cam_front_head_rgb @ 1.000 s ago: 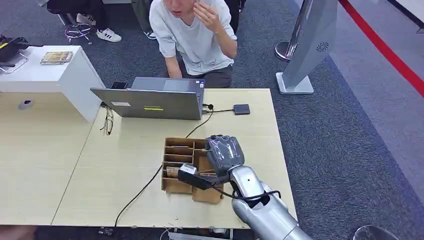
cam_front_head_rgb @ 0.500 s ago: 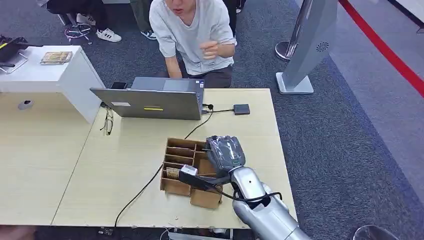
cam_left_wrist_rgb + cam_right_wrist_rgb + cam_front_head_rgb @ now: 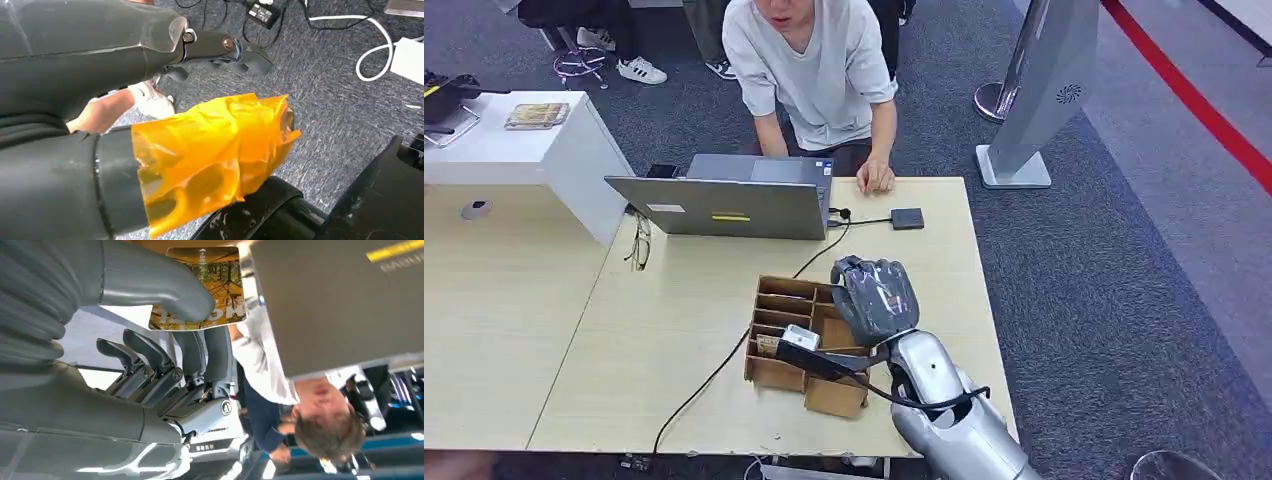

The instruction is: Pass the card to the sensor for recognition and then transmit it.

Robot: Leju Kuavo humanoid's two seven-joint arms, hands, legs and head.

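My right hand (image 3: 876, 298) hovers over the right side of a brown cardboard sorting box (image 3: 774, 300) on the wooden table (image 3: 674, 330). In the right wrist view this hand (image 3: 150, 340) pinches a card (image 3: 220, 275) printed with autumn trees between its thumb and fingers. The sensor (image 3: 907, 218), a small dark square pad on a cable, lies on the table beyond the hand, near the far edge. My left hand (image 3: 220, 50) hangs over grey carpet with its fingers stretched out and nothing in them.
A grey laptop (image 3: 724, 205) stands open at the table's far side. A person (image 3: 814, 70) leans over behind it, one hand (image 3: 876, 180) resting on the table edge next to the sensor. Glasses (image 3: 640, 243) lie left of the laptop. A black cable (image 3: 714, 375) crosses the table.
My right hand has lifted slightly and moved a little toward the far edge. The person's hand dropped from the face to the table edge.
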